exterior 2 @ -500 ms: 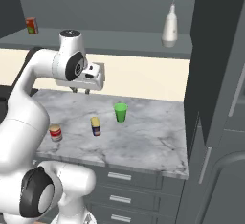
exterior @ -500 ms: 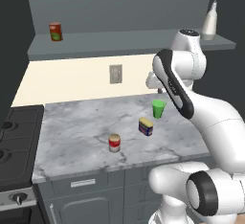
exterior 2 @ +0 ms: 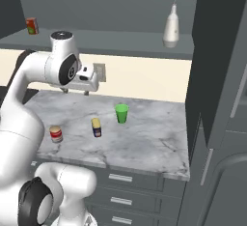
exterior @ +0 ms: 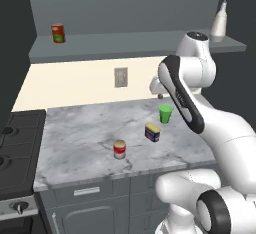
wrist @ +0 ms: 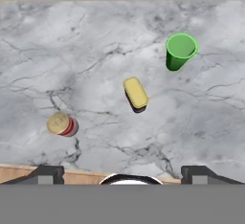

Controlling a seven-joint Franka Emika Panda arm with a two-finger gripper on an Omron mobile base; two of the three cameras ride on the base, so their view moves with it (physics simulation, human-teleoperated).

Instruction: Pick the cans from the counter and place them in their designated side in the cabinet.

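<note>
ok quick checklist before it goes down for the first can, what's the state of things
1. Claw open and empty: ok, fingers stand wide apart, nothing between them.
2. Red-and-white can upright on the counter: ok.
3. Dark blue can upright, apart from the green cup: ok.
4. Claw lined up over a can: not ok, it hangs high near the back wall.
5. Cabinet shelf has free room: ok, with the red can with green label at one end and a white bottle at the other.
</note>
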